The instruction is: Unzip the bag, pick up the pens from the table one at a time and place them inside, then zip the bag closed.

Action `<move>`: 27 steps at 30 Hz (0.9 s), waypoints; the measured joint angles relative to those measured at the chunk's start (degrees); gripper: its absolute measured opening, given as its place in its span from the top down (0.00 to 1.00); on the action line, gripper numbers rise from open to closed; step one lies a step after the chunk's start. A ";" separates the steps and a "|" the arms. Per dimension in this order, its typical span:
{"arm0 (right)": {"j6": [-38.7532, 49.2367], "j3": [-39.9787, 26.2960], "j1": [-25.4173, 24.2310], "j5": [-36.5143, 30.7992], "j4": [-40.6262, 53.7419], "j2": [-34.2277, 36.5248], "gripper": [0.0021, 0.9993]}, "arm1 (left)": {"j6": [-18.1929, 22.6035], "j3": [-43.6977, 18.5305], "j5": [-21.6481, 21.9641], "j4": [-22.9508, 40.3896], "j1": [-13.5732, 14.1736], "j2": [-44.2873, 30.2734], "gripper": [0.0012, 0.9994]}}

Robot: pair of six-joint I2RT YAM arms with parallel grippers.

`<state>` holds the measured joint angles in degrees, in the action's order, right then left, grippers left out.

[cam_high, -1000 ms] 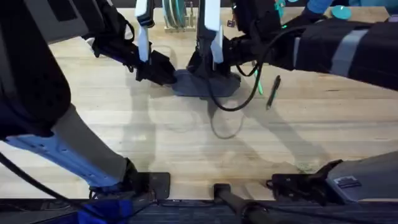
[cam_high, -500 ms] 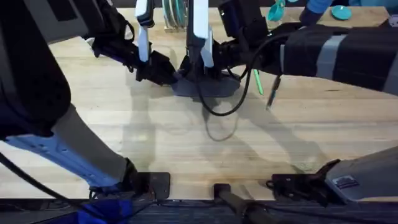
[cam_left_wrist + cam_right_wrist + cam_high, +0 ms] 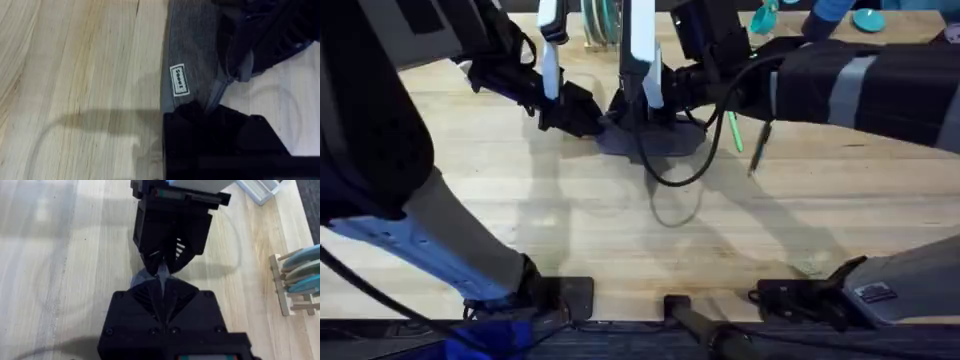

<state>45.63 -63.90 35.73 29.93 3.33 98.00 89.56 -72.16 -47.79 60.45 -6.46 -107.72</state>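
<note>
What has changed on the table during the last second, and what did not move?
The right claw slid toward the left claw along the top of the bag, so both now meet at the bag's left end; most of this came early. The green pen, the black pen and the left claw stayed put.

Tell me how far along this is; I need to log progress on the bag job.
Early stage. Nothing is packed: the green pen and the black pen lie on the table beside the bag. In hand: both grippers, left and right, meet at the bag, apparently working the zipper. Whether it is open, I cannot tell. Left: both pens in, then zipping shut.
</note>
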 joint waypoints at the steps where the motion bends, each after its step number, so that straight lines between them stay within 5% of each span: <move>1: -0.02 0.00 0.00 0.00 0.00 0.00 0.97 | 0.00 0.00 0.00 0.00 0.00 0.00 0.96; 6: -0.23 0.00 0.00 0.00 -0.01 0.00 0.92 | 0.00 0.00 0.00 0.00 0.00 0.00 0.96; 14: -0.43 0.00 1.42 2.59 -0.62 0.00 0.39 | 0.00 0.01 -0.17 -0.32 0.04 0.00 0.96; 18: -0.46 0.00 1.46 2.91 -0.65 0.00 0.03 | 0.00 0.00 -0.20 -0.31 0.04 0.00 0.96; 25: -0.46 0.00 1.46 2.93 -0.61 0.00 0.00 | 0.00 0.00 -0.20 -0.30 0.04 0.00 0.96; 27: -0.46 0.00 1.46 2.93 -0.63 0.00 0.00 | 0.02 0.02 -0.22 -0.26 0.06 0.00 0.89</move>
<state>45.17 -63.90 37.19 32.86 2.70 98.00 89.58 -72.14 -48.01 60.18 -6.40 -107.72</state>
